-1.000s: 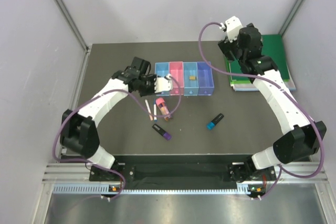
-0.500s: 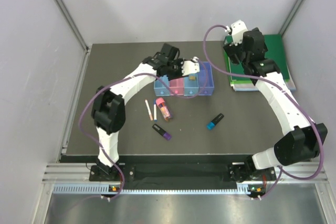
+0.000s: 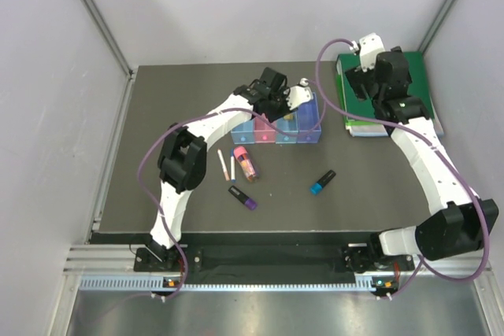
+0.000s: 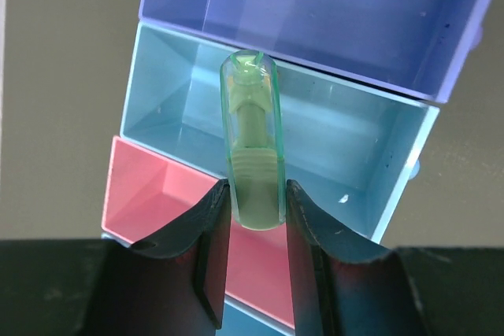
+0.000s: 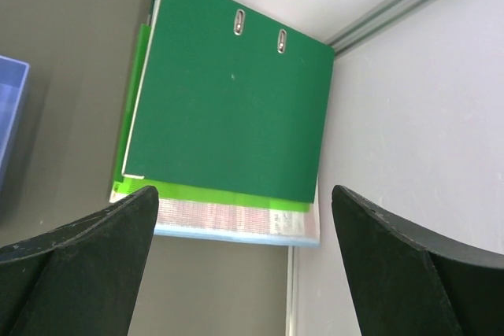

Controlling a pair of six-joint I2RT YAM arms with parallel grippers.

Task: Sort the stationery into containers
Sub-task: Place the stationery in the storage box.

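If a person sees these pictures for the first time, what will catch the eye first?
First, the mint green marker clamped in the left gripper, hanging over the blue bin. Next, the big green binder lying at the far right, under the open right gripper.

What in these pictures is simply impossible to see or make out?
Bins' contents: top view, the left arm covers most of the row.
Green marker: top view, hidden under the left gripper.
Pink bin's near end: left wrist view, behind the gripper's fingers.
Sheets under the binder: right wrist view, mostly covered.
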